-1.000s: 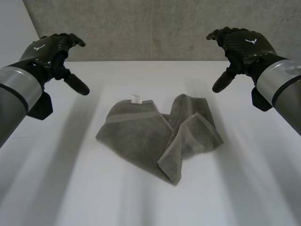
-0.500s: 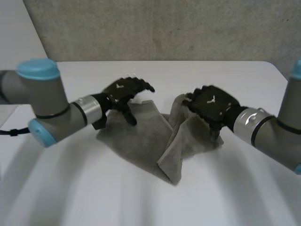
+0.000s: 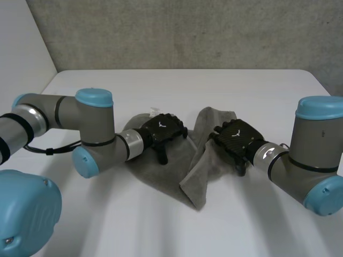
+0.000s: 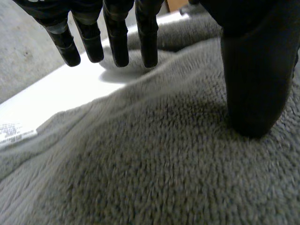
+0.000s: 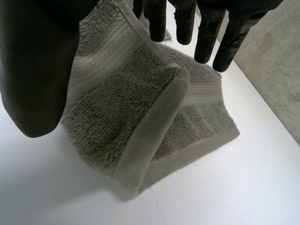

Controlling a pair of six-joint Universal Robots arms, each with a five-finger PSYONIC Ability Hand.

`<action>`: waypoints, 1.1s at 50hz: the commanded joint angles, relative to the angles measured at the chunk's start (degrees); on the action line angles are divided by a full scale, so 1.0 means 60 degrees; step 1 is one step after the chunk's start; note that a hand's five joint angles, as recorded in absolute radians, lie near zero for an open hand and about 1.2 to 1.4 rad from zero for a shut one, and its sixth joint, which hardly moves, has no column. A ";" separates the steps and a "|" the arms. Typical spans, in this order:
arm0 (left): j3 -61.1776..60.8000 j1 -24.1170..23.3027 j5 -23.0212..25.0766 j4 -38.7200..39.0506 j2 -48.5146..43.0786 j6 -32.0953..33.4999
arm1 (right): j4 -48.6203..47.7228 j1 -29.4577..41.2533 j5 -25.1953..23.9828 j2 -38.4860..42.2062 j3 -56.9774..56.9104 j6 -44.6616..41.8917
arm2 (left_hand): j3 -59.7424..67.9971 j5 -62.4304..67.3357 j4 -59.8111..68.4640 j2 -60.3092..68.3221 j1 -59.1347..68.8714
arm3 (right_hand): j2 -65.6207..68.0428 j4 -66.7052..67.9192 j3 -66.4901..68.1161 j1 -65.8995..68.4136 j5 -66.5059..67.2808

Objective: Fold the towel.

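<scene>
A grey towel (image 3: pixel 161 166) lies crumpled on the white table (image 3: pixel 107 225), its right part folded over itself. My left hand (image 3: pixel 161 131) sits over the towel's left half near the far edge. In the left wrist view its fingers (image 4: pixel 117 37) are straight, just above the towel (image 4: pixel 164 164), and its thumb (image 4: pixel 253 84) touches the pile. My right hand (image 3: pixel 236 140) hovers over the bunched right part. Seen from the right wrist, its fingers (image 5: pixel 206 33) and thumb (image 5: pixel 37 70) are spread above the folded flap (image 5: pixel 140 108), holding nothing.
A white label (image 3: pixel 155 111) sticks out at the towel's far edge, also seen beside my left fingers as the label (image 4: pixel 14 131). Both forearms lie low over the table on either side of the towel. A grey wall (image 3: pixel 187 32) stands behind the table.
Both hands came down from high at the far sides and moved inward onto the towel. The left hand moved further right across the left half; the towel has not shifted.
</scene>
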 commanded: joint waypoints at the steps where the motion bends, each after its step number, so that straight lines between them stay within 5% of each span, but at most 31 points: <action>1: 0.0120 -0.0139 -0.0517 -0.0525 -0.0150 0.1008 | -0.0011 0.0139 -0.0009 0.0009 0.0121 -0.0017 | -0.0454 0.0080 -0.0515 0.0170 0.0158 | -0.0583 -0.0714 -0.0427 -0.0484 -0.0562; 30: 0.0105 -0.0725 -0.0254 -0.0350 0.0289 0.1067 | -0.0040 0.0270 -0.0038 0.0038 0.0311 -0.0017 | -0.0454 -0.0845 -0.0515 -0.0755 -0.0767 | -0.0583 -0.0714 -0.0427 -0.0484 -0.0562; 45: 0.0178 -0.0667 -0.0371 -0.0701 0.0231 0.1067 | -0.0025 0.0226 -0.0112 0.0053 0.0355 -0.0017 | -0.0454 0.2099 -0.0515 0.2188 0.2177 | -0.0583 -0.0714 -0.0427 -0.0484 -0.0562; 47: 0.0178 -0.0652 -0.0400 -0.0701 0.0231 0.1067 | -0.0025 0.0226 -0.0126 0.0038 0.0399 -0.0017 | -0.0454 0.2575 -0.0515 0.2665 0.2653 | 0.0188 -0.0714 -0.0427 0.0287 0.0208; 55: 0.0002 -0.0637 -0.0605 -0.0745 0.0450 0.1082 | -0.0011 0.0227 -0.0141 -0.0269 0.0575 -0.0032 | -0.0454 0.6444 -0.0515 0.6534 0.6522 | 0.9986 -0.0714 -0.0427 1.0084 1.0006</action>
